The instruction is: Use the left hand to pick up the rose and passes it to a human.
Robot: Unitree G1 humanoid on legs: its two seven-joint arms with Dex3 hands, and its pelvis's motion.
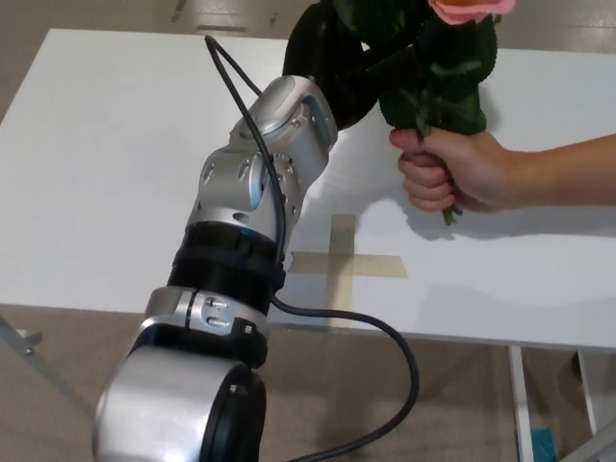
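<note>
Nowhere on the arm, the tabletop (96, 144) or the flower is there any readable writing, brand or label. Up near the top edge, the robot's left hand (351, 58) is a black shape wrapped around the upper leafy part of the rose (438, 87), grasping it among the green leaves; its separate fingers are hard to tell apart against the dark foliage. Only the lower edge of the pink bloom (472, 8) shows, the rest cut off by the top of the picture. A person's hand (452, 173) comes in from the right with its forearm along the tabletop side, and is clenched in a fist around the stem just below the leaves, so the rose is held by both at once, above the white tabletop. A short end of the stem (449, 214) pokes out under the fist; the part inside the fist is hidden. The silver left arm (250, 192) fills the middle, with a black cable (385, 337) looping off it. A cross of tan tape (345, 260) lies on the tabletop, partly covered by the arm on its left. The right hand is not in view.
</note>
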